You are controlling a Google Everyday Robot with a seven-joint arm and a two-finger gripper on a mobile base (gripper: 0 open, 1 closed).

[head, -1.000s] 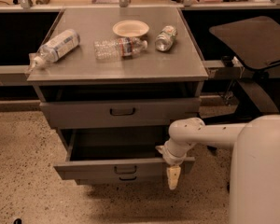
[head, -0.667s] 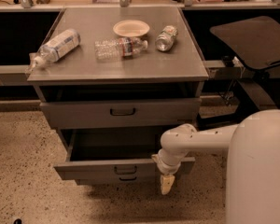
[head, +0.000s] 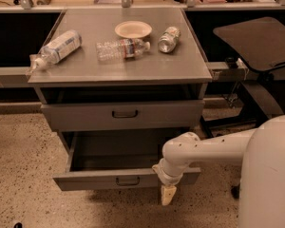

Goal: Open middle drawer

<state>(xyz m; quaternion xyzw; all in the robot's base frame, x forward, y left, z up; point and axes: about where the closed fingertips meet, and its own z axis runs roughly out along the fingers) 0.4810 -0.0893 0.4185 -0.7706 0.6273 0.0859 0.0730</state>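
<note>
Currently, camera view: middle drawer (head: 95, 180) pulled well out of the grey cabinet (head: 85, 72), front standing clear of the top drawer (head: 76, 116) above. Interior dark, apparently empty, though too shadowed to confirm. Black loop handle (head: 128, 180) at centre of the front, nothing touching it. Gripper (head: 167, 195) hanging just in front of the right part of that front, tip pointing down at the speckled floor (head: 28, 165), right of the handle and apart from it. Open-or-closed state of the gripper: open. Task judged essentially done.

Risks from here:
- White arm (head: 209, 148) lying across the right end of the drawer front. A forward sweep while backing away could nudge the drawer shut again.
- A jolt to the cabinet could roll the large water bottle (head: 57, 49), the small water bottle (head: 121, 49) or the can (head: 168, 39), all lying on their sides near the paper plate (head: 133, 29).

Hidden or cut off:
- Lowest drawer, masked by the open one.
- Part of the drawer front left of its right corner, behind the arm.
- Robot body (head: 270, 175), cropped at the right edge.
</note>
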